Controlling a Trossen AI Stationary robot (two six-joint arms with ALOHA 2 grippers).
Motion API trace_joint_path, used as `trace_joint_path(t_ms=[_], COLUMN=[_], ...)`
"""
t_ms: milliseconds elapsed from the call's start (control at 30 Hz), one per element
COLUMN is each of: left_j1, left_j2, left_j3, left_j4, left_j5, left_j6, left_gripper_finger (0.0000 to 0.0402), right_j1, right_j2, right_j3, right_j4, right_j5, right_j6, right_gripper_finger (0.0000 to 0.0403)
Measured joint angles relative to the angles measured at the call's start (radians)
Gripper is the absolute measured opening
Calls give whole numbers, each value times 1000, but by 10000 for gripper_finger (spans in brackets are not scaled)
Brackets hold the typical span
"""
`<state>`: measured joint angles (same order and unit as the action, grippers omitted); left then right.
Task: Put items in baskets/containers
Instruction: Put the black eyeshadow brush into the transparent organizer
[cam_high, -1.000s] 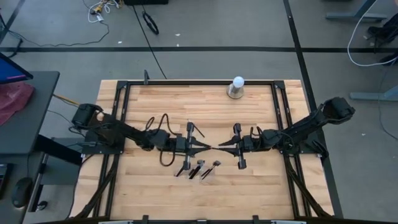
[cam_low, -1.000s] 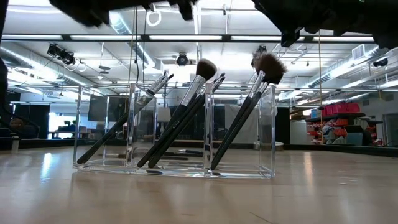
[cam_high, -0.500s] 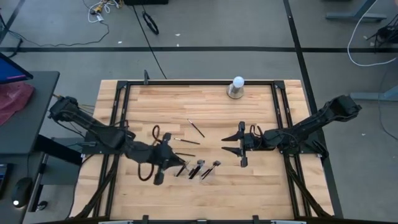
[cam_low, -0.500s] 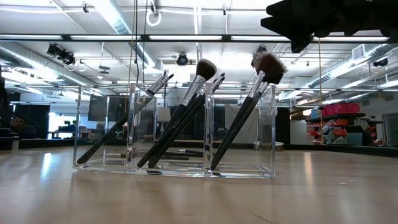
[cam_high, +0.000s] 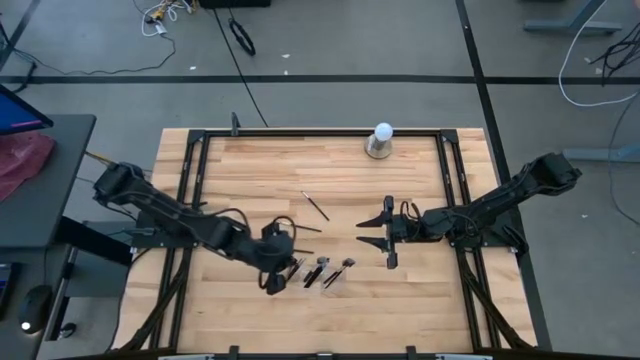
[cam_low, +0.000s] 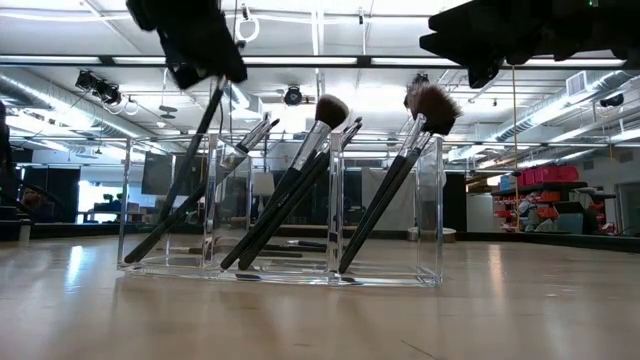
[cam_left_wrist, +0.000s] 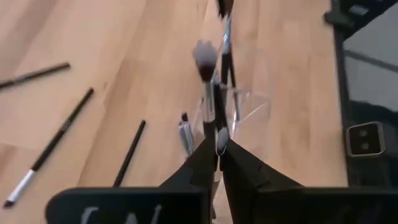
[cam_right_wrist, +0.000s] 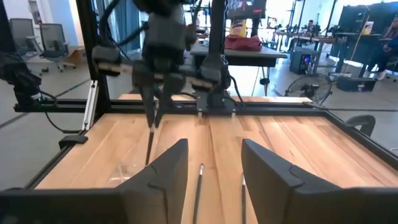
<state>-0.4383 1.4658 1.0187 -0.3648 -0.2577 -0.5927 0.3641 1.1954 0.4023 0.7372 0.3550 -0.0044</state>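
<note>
A clear three-compartment container (cam_low: 280, 210) stands near the table's front middle, and it shows faintly in the high view (cam_high: 327, 276). Several dark-handled brushes (cam_low: 300, 180) lean in it, bristles up. My left gripper (cam_low: 205, 70) hangs over its left compartment, shut on one slim dark brush (cam_low: 195, 135); in the high view the gripper (cam_high: 283, 262) is at the container's left end. My right gripper (cam_high: 362, 233) is open and empty at the table's middle, right of the container. Loose brushes (cam_high: 315, 205) lie flat on the wood behind the container. My left gripper pinches the brush's upper end (cam_low: 214, 92) between its two fingers, which come from above and point down. The brush hangs tilted below the fingers, its lower part (cam_low: 180, 180) within the left compartment's outline. Whether it touches the container, I cannot tell.
A white ball on a grey base (cam_high: 381, 140) stands at the table's far edge. Black rails (cam_high: 190, 170) run along the table's left and right sides.
My left gripper has left the table's middle, where it met my right gripper, and gone toward the near edge and then to the container's left end, carrying a brush that now hangs into the left compartment. My right gripper has drawn back a little toward the right edge.
</note>
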Motion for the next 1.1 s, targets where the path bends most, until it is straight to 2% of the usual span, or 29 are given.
trace_joint_path(t_ms=[367,633,767,867,967,1100], left_j1=[38,55,77,88,86,60], left_j2=[108,96,95,90,89,87], left_j3=[0,11,60,119,200,278], left_j4=[7,7,-24,-101,-226,-432], left_j5=[84,96,168,209,203,102], left_j6=[1,29,37,59,103,153], left_gripper_finger=[52,130,171,189,196,197], right_j1=[0,0,0,0,0,0], right_j2=[0,0,0,0,0,0], right_j3=[0,0,0,0,0,-1], right_j4=[-5,-11,-15,-17,-24,-31], right_j5=[0,0,0,0,-1,-1], right_j6=[4,4,4,12,13,17], right_gripper_finger=[153,153,153,153,153,153])
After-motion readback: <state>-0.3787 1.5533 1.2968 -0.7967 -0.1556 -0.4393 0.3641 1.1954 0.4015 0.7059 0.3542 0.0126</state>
